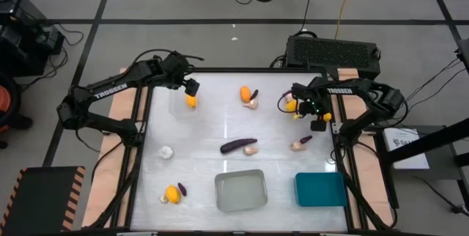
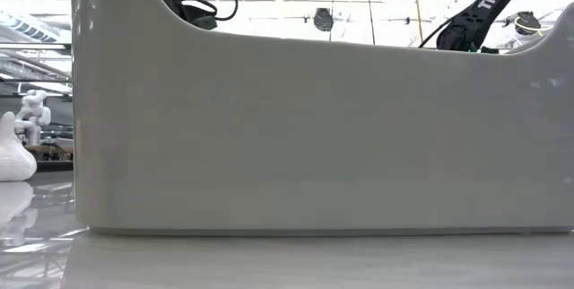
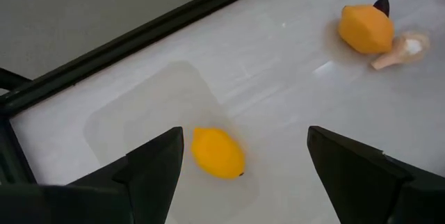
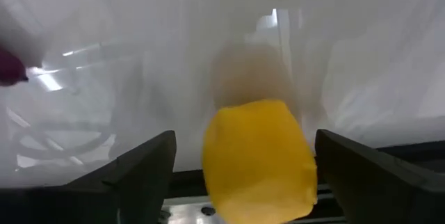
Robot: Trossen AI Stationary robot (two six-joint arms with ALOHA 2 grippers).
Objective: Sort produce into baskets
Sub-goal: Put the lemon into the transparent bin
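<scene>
My left gripper is open above the clear bin at the far left. An orange-yellow piece lies on that bin's floor, below and between my fingers, untouched. My right gripper is open at the far right. A second orange-yellow piece sits between its two fingers with a gap on either side. The grey bin and the teal bin stand near the front edge.
Loose produce lies on the table: an orange piece with an eggplant and a garlic, an eggplant with a garlic, another pair, a lone garlic and a cluster. A black vented box stands behind the table.
</scene>
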